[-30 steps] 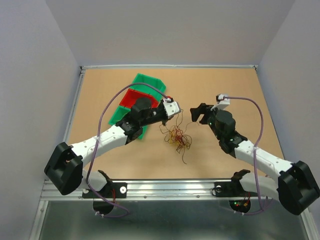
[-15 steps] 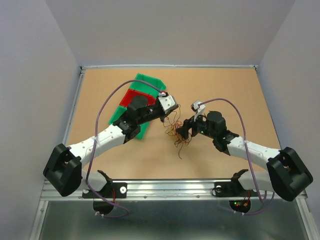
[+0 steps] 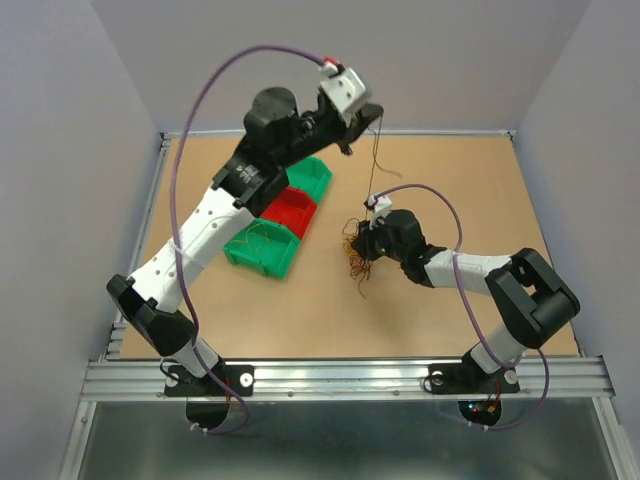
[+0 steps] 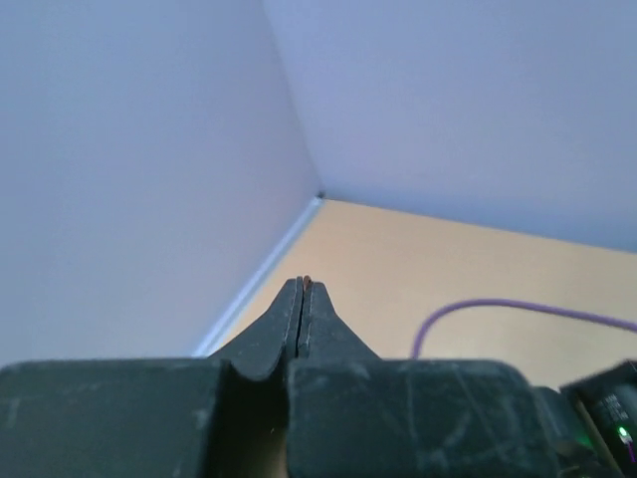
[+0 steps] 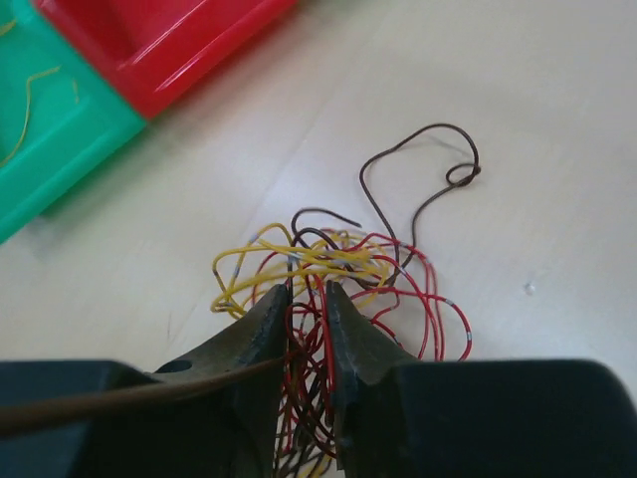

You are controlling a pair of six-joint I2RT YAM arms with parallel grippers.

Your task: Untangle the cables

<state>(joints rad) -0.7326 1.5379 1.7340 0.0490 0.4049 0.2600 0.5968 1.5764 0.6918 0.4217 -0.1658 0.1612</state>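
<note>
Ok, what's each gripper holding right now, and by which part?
Left gripper: one thin strand, pinched partway along, the rest dangling. Right gripper: jaws straddle red wires in the clump, nearly shut; firm grip unclear.

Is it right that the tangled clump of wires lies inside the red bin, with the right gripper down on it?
Not quite. The wire clump lies on the bare table, beside the red bin, not inside it, as the top external view shows. The right gripper is indeed down on it.
</note>
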